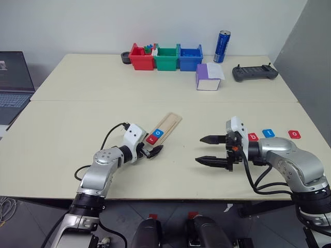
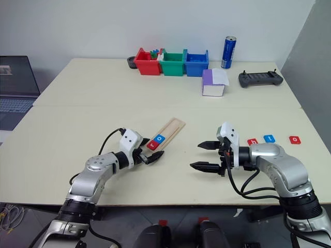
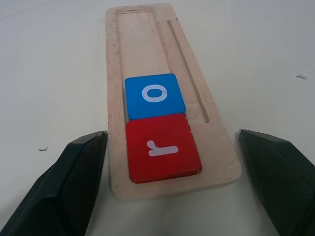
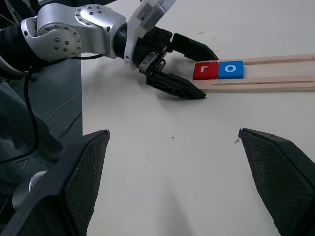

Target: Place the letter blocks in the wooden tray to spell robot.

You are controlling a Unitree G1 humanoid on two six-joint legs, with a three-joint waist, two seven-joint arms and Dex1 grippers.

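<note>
We can just make out the letters on the three tiles (image 1: pixel 269 133) lying on the desk (image 1: pixel 77 124) by the right arm; they are small. The tray (image 4: pixel 275 78) runs off the edge of the right wrist view, and the left gripper (image 1: pixel 154 151) covers its near end in the head views. A laptop (image 1: pixel 13 85) is cut off at the picture's edge, and what fills the red bin (image 1: pixel 140 58) is too small to tell.

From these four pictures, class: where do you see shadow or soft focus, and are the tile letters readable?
Left wrist view: red r tile and blue o tile crisp, faint sheen, left tool's fingers soft. Right wrist view: both letters readable. Left eye view: soft shadow under the right tool.
</note>
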